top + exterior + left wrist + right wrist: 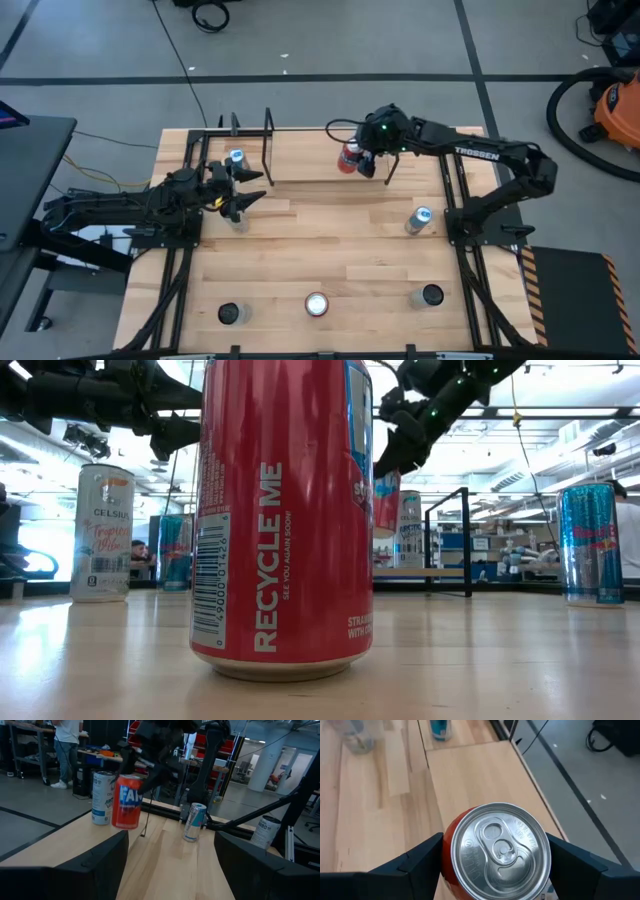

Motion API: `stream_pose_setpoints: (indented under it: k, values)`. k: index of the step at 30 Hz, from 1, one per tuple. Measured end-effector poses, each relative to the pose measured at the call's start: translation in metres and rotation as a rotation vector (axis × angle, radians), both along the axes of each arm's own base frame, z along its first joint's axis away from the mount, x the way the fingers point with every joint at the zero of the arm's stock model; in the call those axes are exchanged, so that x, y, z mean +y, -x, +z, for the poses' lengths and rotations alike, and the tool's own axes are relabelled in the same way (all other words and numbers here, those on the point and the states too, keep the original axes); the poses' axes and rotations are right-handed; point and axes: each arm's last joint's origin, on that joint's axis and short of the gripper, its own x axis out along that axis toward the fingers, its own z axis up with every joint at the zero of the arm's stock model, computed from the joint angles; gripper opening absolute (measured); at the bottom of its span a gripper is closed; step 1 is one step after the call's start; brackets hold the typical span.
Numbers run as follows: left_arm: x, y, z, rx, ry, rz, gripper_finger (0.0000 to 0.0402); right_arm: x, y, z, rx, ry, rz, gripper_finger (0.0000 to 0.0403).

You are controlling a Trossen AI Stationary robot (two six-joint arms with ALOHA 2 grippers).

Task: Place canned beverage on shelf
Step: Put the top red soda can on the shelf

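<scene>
Item: red can [349,157], held by the right gripper [362,160] above the far part of the table [330,250], at about 12 o'clock from the table's middle. Long axis vertical, or nearly so; silver lid with pull tab facing up [501,844]. The dark fingers [415,857] pinch it from both sides just below the rim. In the left wrist view the same can [128,801] hangs clear of the wood.

Shelf [300,150]: a light-wood board along the far edge, black rod uprights [268,145] at its left part. The can hangs over the board's right part, near the far table edge; bare board lies between it and the uprights at about 9 o'clock.

Left gripper [240,190]: hovering at 9 to 10 o'clock from the table's middle, fingers [87,870] spread, holding nothing.

Other stock:
- blue-topped can [236,158] standing on the table left of the shelf, beyond the left gripper.
- pale can [238,221] just beside the left gripper.
- silver-blue can [420,220] upright at 3 o'clock, well apart from the held can.
- near row at 6 o'clock: dark-topped can [230,314], a second red can [316,304], another dark-topped can [431,296].

The middle of the table is open wood.
</scene>
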Motion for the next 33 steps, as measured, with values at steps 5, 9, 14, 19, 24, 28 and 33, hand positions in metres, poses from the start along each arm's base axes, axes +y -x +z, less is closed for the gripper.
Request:
stream_pose_setpoints:
  k: [5,9,14,19,24,28,33]
  values:
    - [0.000,0.000,0.000,-0.001,0.000,0.000,0.0298,-0.003,-0.008,-0.013,0.050,0.019,0.046,0.0307]
    - [0.000,0.000,0.000,-0.001,0.000,0.000,0.0298,-0.005,-0.016,-0.022,0.067,0.021,0.108,0.0307]
    - [0.000,0.000,0.000,-0.001,0.000,0.000,0.0298,-0.009,-0.024,-0.032,0.082,0.037,0.128,0.0307]
    - [0.000,0.000,0.000,-0.001,0.000,0.000,0.0298,-0.013,-0.029,-0.039,0.097,0.071,0.144,0.0307]
    - [0.000,0.000,0.000,-0.001,0.000,0.000,0.0298,-0.017,-0.028,-0.041,0.103,0.086,0.127,0.0307]
    - [0.000,0.000,0.000,0.001,0.000,0.000,0.0298,-0.022,-0.027,-0.042,0.115,0.101,0.127,0.0317]
    - [0.000,0.000,0.000,0.002,0.000,0.000,0.0298,-0.025,-0.025,-0.042,0.115,0.102,0.122,0.0334]
